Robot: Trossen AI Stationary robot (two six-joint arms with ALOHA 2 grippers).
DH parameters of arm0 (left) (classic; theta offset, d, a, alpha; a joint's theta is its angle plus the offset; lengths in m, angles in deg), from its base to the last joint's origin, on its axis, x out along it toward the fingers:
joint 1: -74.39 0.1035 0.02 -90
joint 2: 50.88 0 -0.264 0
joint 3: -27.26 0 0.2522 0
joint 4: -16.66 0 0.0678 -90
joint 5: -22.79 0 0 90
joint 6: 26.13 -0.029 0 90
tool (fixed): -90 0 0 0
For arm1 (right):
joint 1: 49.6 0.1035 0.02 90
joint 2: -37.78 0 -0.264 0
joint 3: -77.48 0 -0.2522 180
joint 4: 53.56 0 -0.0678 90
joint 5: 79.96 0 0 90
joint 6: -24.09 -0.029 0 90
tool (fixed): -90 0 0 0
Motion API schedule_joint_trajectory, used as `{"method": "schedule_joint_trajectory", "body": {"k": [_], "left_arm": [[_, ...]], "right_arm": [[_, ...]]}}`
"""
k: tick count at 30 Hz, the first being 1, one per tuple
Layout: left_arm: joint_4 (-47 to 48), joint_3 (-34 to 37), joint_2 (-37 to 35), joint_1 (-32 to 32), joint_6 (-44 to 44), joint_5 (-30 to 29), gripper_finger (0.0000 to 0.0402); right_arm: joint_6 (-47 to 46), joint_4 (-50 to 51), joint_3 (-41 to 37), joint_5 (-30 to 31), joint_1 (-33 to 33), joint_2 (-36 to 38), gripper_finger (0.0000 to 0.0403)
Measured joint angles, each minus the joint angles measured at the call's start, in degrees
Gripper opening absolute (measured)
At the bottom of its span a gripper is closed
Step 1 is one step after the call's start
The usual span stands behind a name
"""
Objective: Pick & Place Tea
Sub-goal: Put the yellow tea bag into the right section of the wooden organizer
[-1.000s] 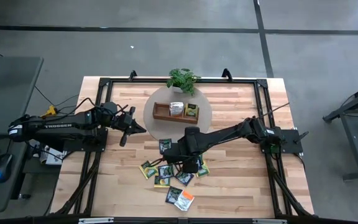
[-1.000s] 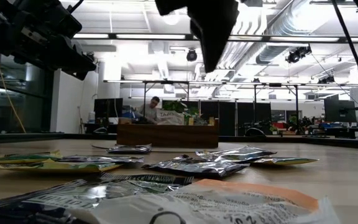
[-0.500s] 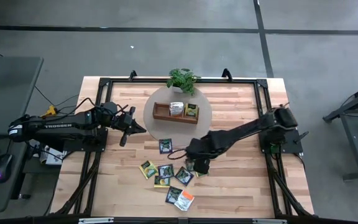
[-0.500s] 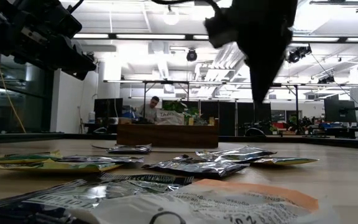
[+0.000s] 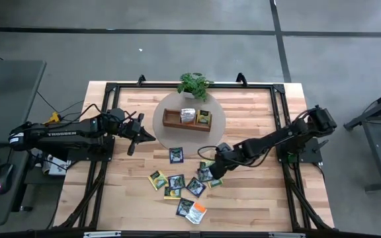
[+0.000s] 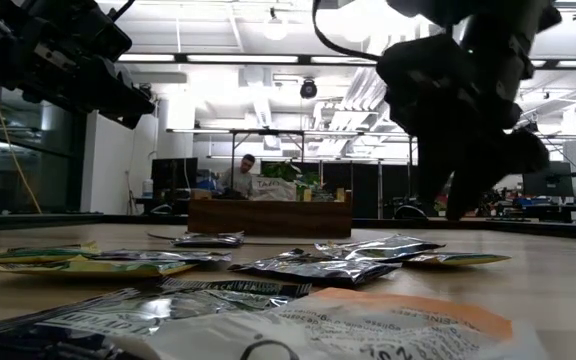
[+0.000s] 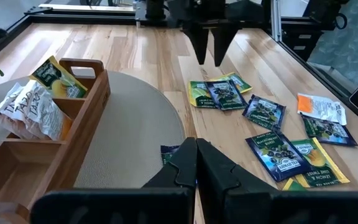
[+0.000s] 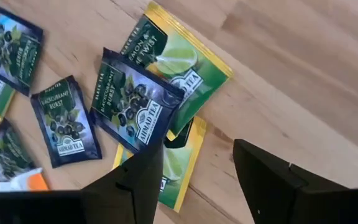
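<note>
Several flat tea sachets (image 5: 176, 182) lie loose on the wooden table, dark blue (image 8: 135, 102), yellow-green (image 8: 176, 59) and one orange-and-white (image 5: 197, 213). Several more sachets (image 5: 196, 116) stand in the brown wooden tray (image 5: 170, 123) on a round mat. My right gripper (image 8: 197, 162) hangs open a little above the right end of the loose sachets (image 7: 222, 93), fingers pointing steeply down, touching nothing. My left gripper (image 7: 196, 152) is shut and holds nothing, raised over the table's left part, near the mat.
A small potted plant (image 5: 194, 84) stands behind the tray at the far edge. A black frame (image 5: 280, 99) runs round the tabletop. Bare wood lies to the right of the sachets and at the near right corner.
My right gripper has come down from high over the sachets to just above them, shifting toward the table's right edge. Its wrist has rolled and its fingers have tipped to point steeply downward. The sachets have not moved.
</note>
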Motion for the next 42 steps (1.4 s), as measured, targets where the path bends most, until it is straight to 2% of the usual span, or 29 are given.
{"method": "schedule_joint_trajectory", "body": {"k": [9, 19, 42], "left_arm": [[0.0, 0.0, 0.0, 0.0, 0.0, 0.0, 0.0], [-0.01, 0.0, 0.0, 0.0, 0.0, 0.0, 0.0], [-0.02, 0.0, 0.0, 0.0, 0.0, 0.0, 0.0]], "right_arm": [[-5.13, -7.37, -3.93, -0.46, 2.86, 0.99, 0.0202], [-5.68, -15.28, -9.02, -0.55, 2.7, 0.99, 0.0205], [-5.58, -19.41, -9.23, -1.83, 1.92, -1.76, 0.0207]]}}
